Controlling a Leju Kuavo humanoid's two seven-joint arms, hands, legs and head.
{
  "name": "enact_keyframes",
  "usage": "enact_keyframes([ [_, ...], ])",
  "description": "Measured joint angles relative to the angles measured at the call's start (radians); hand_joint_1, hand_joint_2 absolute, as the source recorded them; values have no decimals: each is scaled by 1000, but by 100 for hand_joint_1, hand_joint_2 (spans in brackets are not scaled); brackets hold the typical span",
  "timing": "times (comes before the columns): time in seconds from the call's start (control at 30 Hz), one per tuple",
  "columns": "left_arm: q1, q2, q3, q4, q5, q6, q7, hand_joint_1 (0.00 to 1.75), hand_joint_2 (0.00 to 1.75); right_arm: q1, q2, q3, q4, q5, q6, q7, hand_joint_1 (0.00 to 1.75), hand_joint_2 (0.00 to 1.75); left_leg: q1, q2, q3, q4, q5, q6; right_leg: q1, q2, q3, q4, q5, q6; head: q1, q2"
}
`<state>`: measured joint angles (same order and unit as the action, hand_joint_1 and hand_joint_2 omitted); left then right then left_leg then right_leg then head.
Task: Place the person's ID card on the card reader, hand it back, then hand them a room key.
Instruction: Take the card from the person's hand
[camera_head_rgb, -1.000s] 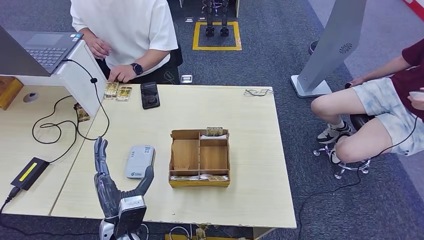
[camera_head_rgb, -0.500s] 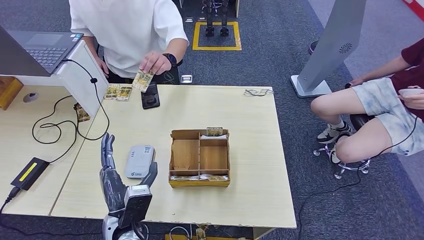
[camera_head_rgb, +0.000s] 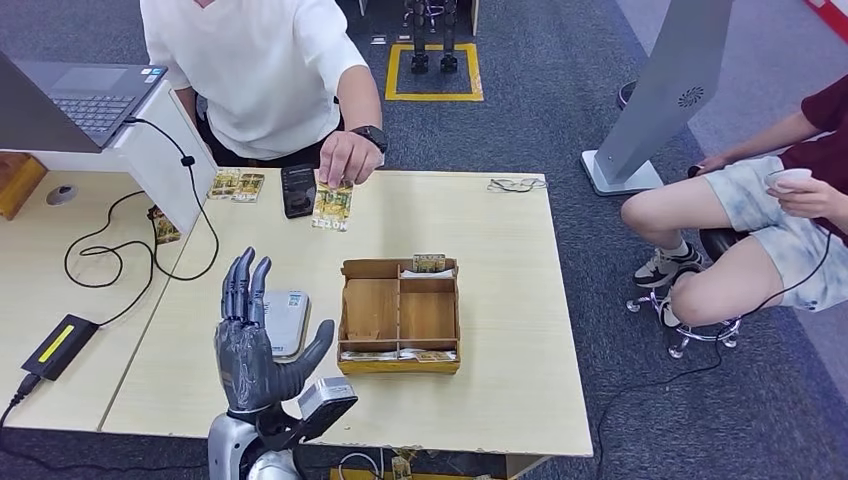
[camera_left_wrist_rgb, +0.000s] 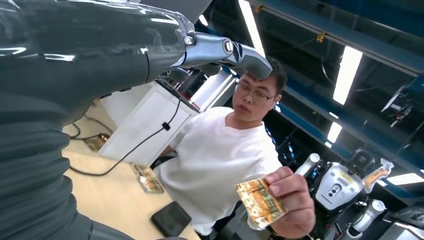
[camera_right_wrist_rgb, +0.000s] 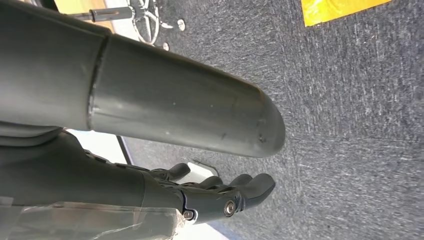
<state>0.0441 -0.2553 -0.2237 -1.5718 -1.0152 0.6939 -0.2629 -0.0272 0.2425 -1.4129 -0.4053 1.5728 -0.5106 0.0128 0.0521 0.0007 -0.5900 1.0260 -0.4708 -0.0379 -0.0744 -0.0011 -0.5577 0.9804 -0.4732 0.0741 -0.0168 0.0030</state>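
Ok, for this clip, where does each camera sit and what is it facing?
Head view: high on the body, looking down at the table; left hand raised, empty.
Left wrist view: behind the left hand, facing the person holding out a card.
Right wrist view: on the hanging arm, facing carpet; right hand open.
Head and left wrist views share the card and the phone.

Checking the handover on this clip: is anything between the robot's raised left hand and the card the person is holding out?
Nothing visible blocks it. The left hand is raised, open and empty, above the near table edge, partly over the card reader. The card hangs from the person's hand over the far side, with bare table between them.
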Motion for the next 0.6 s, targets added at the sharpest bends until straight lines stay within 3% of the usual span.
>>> enact_keyframes([
  [0.6, -144, -28, 219, 52, -321, 1, 5, 1, 175, -4, -72, 95, 91, 0, -26, 0, 0, 0, 0, 0, 1, 0, 0, 0, 0, 1, 0, 0, 0, 0, 0, 0],
])
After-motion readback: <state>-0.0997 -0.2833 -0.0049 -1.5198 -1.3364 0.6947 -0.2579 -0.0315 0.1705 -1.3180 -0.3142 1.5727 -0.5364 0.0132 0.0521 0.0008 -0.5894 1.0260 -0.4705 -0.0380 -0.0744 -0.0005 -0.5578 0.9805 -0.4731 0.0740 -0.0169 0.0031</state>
